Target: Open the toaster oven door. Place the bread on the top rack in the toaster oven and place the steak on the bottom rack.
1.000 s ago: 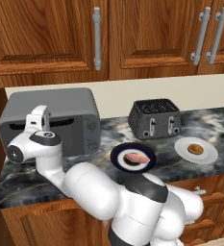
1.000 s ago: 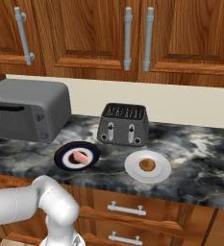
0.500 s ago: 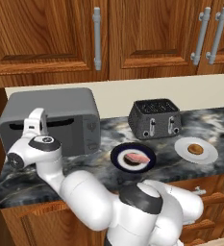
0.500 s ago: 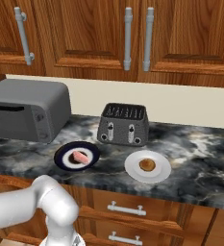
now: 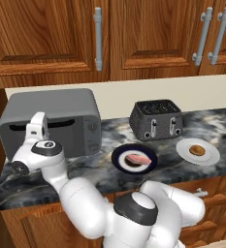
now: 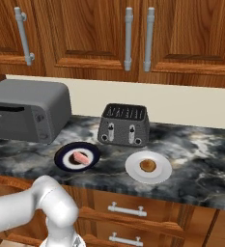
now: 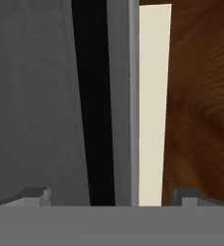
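Toaster oven door (image 5: pixel 51 133), far left, is shut; I hold my gripper (image 7: pixel 108 198) in front of it, fingers spread wide, still short of its handle.

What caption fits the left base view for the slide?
Arm raises its open pincer to the closed toaster oven door; steak and bread wait on their plates beside the black toaster.

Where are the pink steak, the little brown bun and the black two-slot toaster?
Pink steak (image 5: pixel 137 159), left base view, slab's middle.
Round brown bun (image 6: pixel 147 166), right base view, top.
Black two-slot toaster (image 6: pixel 123 126), right base view, front face.
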